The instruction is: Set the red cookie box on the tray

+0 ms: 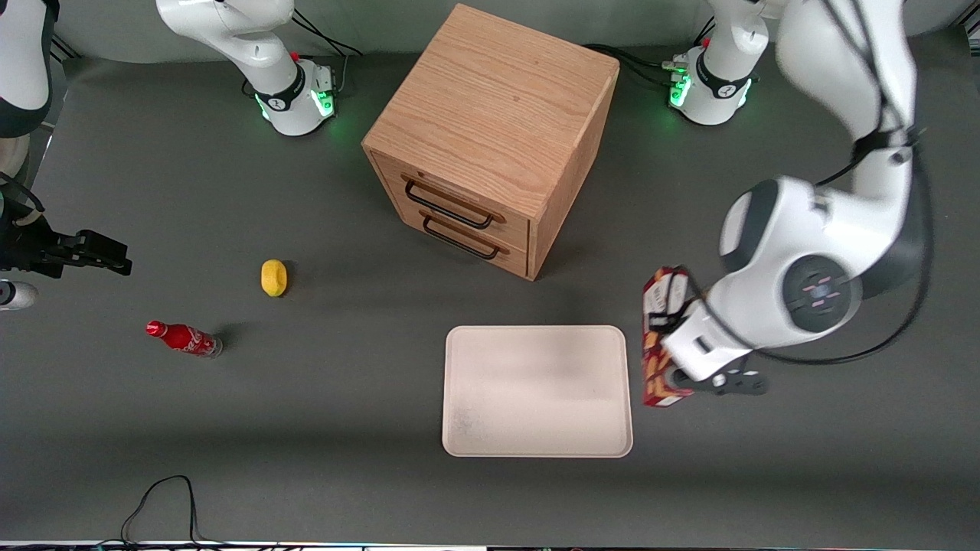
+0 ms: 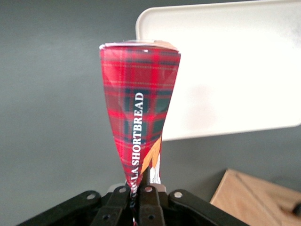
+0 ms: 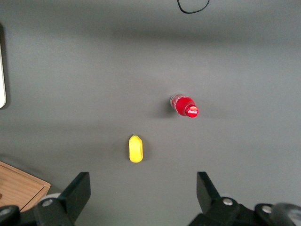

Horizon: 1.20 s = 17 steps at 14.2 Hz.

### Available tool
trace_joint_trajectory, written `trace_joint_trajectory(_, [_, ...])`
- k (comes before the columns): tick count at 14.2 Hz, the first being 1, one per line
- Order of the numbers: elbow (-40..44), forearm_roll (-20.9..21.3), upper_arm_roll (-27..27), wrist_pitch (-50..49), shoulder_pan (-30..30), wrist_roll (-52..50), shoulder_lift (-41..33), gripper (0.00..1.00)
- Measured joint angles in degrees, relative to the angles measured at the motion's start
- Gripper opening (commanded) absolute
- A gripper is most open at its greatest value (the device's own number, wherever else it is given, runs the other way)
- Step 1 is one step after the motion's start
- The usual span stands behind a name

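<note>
I had the red cookie box [image 1: 657,348] pinched in the gripper [image 2: 139,197]. The fingers were closed tight across it near its middle, and the box stuck out on both sides of them. The box was up off the table, held on its edge, just beside the short edge of the tray [image 1: 536,440] at the working arm's end. It was not over the tray yet, I think.

The tray lay flat near the table's front edge, with nothing on it. The wooden drawer cabinet [image 1: 490,130] stood farther from the front camera than the tray. A yellow lemon [image 1: 273,277] and a small red soda bottle [image 1: 184,338] lay toward the parked arm's end of the table.

The box looked light and thin, made of card. I guessed it could bend or get squashed if I squeezed hard. If I held it by one end, it might swing or slip. I thought this hold near its middle was safer.
</note>
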Motion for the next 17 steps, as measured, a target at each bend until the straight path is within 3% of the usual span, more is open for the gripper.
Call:
trace_joint_trajectory(6, [0.85,0.0,0.49,12.69,-2.5,-5.17,11.06,0.0])
trace_joint_trajectory(7, [0.98,0.0,0.63,14.13,-2.58,-5.61,12.21,0.04])
trace_joint_trajectory(8, [1.08,-0.01,0.73,15.14,-2.69,-6.21,13.03,0.99])
trace_joint_trajectory(13, [2.52,-0.01,1.23,16.78,-3.59,-6.88,13.01,1.0])
trace_joint_trajectory(17, [-1.68,0.04,2.74,13.53,-2.18,-6.87,2.63,1.0])
